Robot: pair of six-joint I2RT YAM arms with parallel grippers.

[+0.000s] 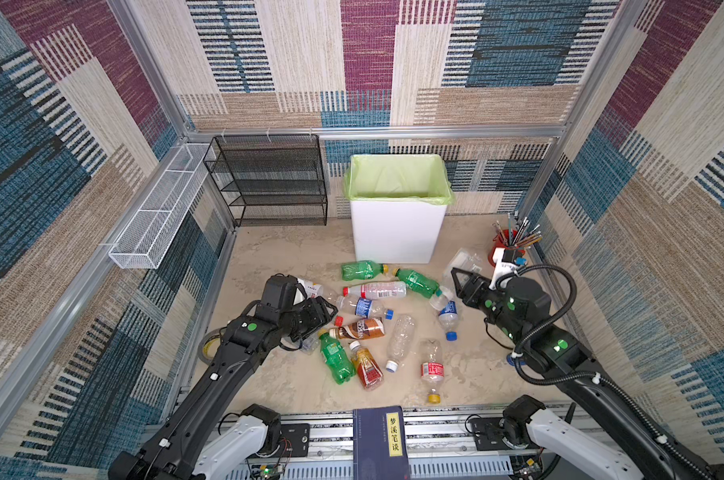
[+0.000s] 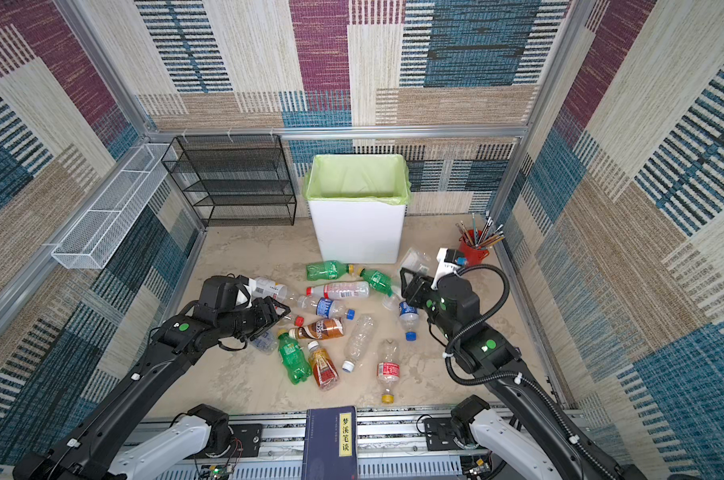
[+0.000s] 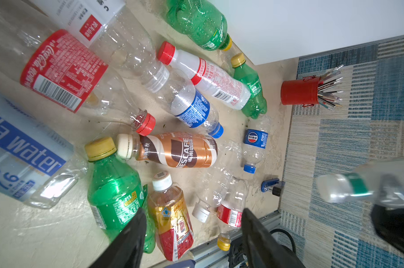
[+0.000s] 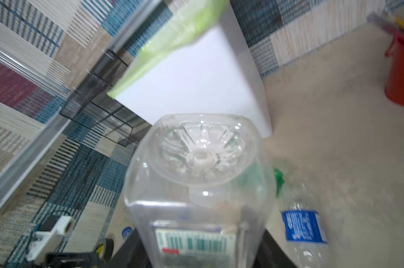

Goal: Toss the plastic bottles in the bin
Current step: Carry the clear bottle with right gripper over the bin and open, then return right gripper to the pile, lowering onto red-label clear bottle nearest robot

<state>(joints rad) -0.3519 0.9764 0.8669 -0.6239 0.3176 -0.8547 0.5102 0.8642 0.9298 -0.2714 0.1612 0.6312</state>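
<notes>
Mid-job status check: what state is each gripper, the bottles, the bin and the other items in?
left gripper: open, holding nothing.
right gripper: shut on the clear bottle, base pointing outward.
bin: upright, open-topped, green bag over rim.
loose bottles: lying on their sides on the table.
red cup: upright, holding pencils.
book: closed.
</notes>
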